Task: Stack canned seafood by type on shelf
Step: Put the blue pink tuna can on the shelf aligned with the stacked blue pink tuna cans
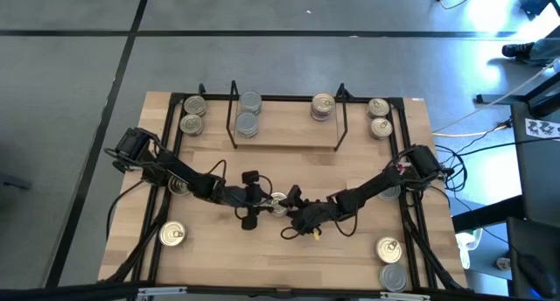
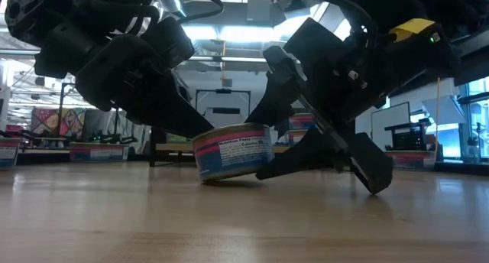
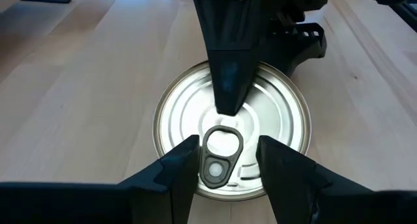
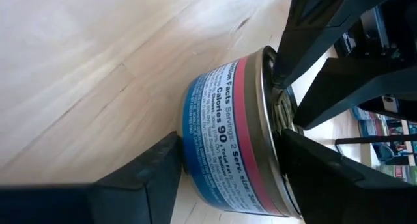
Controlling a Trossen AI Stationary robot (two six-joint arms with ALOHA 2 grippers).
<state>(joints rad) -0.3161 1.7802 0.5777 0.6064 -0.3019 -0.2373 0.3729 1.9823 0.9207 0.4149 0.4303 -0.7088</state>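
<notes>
- We see both arms meeting near the middle of the wooden tabletop, over one tin with a pull-ring lid and a blue and red label.
- In the low view this tin sits tilted, its right-hand edge lifted off the wood while its other edge rests on it.
- The left gripper reaches in from the left. In its wrist view its two fingers stand apart at the tin's near rim, either side of the pull ring; we cannot tell whether they press on the tin.
- The right gripper comes in from the right. In its wrist view one finger lies against the tin's bottom face and the other finger over the lid, so the jaws straddle the tin top to bottom; they are not yet closed on it, with the left arm's fingers visible just beyond the lid.
- The shelf stands at the far edge of the table, well apart from both grippers.
- On its board we count two silver-topped tins toward the left and a pull-ring tin toward the right.
- More tins sit outside the shelf's side loops: a pair at the far left and a pair at the far right.
- Other tins lie near the front corners, one at the left and two at the right.
</notes>
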